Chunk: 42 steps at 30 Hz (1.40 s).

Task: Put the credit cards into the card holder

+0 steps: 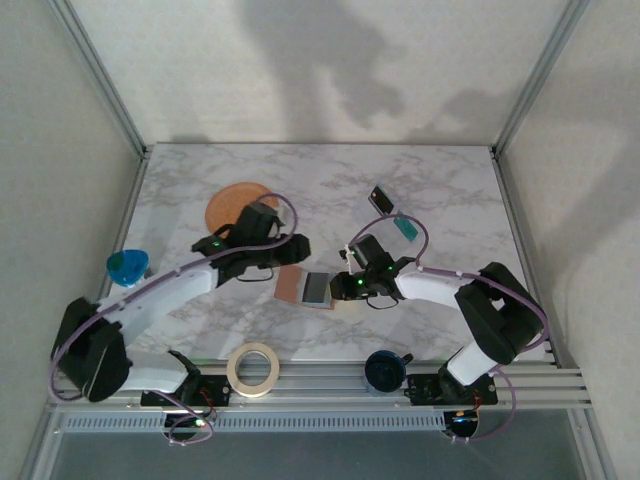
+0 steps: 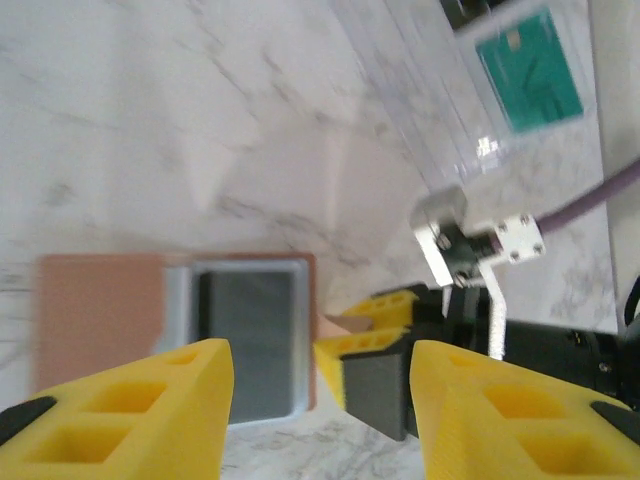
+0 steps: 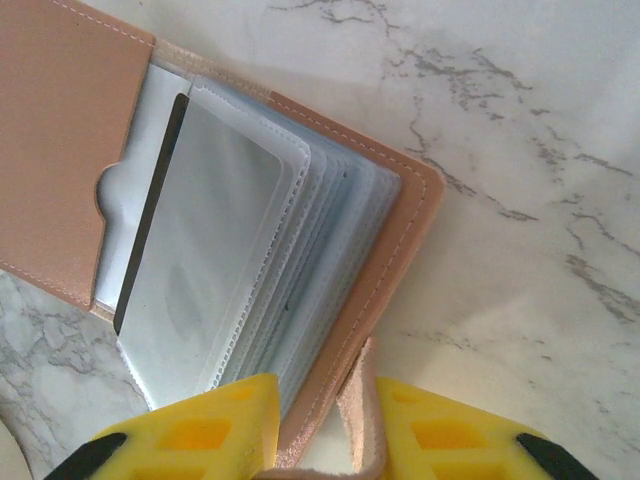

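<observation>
Marble table [image 1: 450, 180], card holder [image 1: 292, 284], teal card [image 1: 406, 228]

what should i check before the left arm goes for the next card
1. card holder lying open on the table: ok
2. right gripper part open around the snap tab: ok
3. left gripper open, nothing between its fingers: ok
4. teal card in a clear plastic stand: ok
5. front sleeve free to take a card: cannot tell, a dark edge runs along its side
</observation>
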Tool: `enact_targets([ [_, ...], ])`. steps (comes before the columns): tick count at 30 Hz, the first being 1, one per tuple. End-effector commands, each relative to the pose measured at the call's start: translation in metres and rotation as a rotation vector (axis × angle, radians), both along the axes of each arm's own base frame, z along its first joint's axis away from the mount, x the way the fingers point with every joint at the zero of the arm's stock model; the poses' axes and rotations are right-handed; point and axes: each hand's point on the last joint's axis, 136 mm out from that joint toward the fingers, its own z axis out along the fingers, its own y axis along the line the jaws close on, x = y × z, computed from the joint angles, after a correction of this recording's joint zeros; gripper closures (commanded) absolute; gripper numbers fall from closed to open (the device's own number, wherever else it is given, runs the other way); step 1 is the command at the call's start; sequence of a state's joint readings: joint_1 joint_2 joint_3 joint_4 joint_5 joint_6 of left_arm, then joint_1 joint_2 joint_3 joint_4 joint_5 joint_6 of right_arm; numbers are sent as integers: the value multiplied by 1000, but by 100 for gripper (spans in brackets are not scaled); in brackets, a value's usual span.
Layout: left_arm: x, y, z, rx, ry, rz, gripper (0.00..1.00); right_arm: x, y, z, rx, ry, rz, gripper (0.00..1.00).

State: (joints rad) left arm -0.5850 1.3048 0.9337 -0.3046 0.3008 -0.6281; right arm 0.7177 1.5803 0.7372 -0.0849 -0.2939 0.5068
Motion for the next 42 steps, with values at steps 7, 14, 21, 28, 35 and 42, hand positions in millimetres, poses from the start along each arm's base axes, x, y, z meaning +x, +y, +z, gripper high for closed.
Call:
enact_targets([
  [7,-21,44,-93,79,180,84,50,4,4,-2,11,15,7,71],
  [14,-22,34,-118,45,221,44,50,3,3,-5,3,24,11,71],
  [21,-29,6,-108,-47,243,-98,55,-1,13,2,74,28,41,71],
  [28,-34,-34,-70,-125,176,-208,55,2,19,5,108,25,36,71],
  [35,-42,-61,-89,-95,217,-262,54,7,13,-2,72,23,-4,62],
  [42,-40,-63,-112,-80,257,-250,55,9,-8,7,34,4,-39,57],
])
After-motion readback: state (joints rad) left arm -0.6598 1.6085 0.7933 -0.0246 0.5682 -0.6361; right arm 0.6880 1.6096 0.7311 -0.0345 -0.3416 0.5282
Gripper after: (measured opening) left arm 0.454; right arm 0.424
